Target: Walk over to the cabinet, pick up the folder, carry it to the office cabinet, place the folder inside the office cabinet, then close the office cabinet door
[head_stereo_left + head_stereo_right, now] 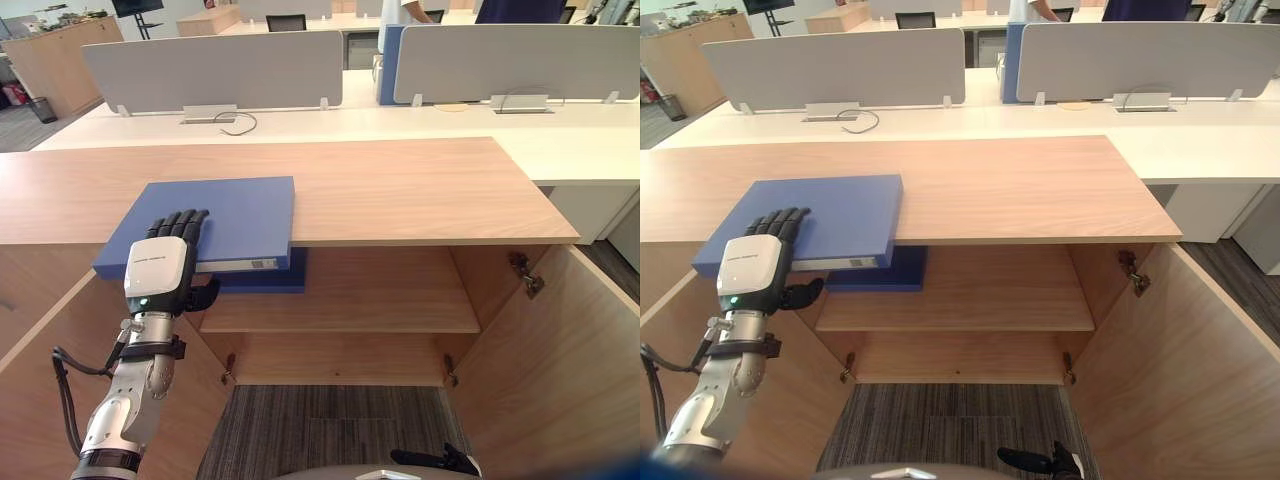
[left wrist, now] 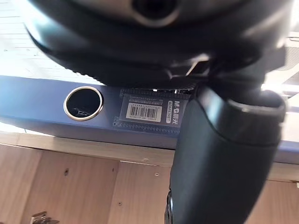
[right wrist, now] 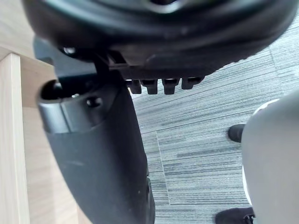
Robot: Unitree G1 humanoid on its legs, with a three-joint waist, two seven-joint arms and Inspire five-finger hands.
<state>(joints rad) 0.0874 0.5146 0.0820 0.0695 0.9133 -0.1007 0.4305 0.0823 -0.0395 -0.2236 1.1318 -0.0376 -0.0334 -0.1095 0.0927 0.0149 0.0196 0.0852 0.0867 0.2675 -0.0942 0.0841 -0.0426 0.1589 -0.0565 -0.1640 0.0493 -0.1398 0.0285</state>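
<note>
- The step in hand looks like the pick-up. The left robot hand (image 1: 160,268) is resting open on the flat blue folder (image 1: 235,215), with its fingers (image 1: 180,225) laid over the top cover and its thumb sticking out in front of the jutting edge.
- The folder lies at the left front of the light wooden surface (image 1: 420,190) that tops the cabinet. Its near side hangs out past the front edge, and its far part appears to rest on the wood, so I judge it not yet lifted.
- Below the surface the cabinet stands open, with the wooden right door (image 1: 560,360) swung outward and a wooden inner shelf (image 1: 380,300) in view. A darker blue shape (image 1: 270,278) sits just under the folder's overhang; I cannot tell what it is.
- The next move probably calls for a firm pinch and a level lift, drawing the folder towards the robot. Held by one edge, the broad folder may sag or swing.
- The left wrist view shows what the eye views barely do: the folder's spine from very close, with a round metal-rimmed finger hole (image 2: 83,103), a white barcode label (image 2: 152,112), and the thumb (image 2: 219,154) crossing in front of it.
- The eye views alone give the overhang and the open cabinet.
- The right wrist view shows the right robot hand (image 3: 163,32) hanging over grey striped carpet (image 3: 210,140), away from the folder. I cannot tell whether it is open or closed.
</note>
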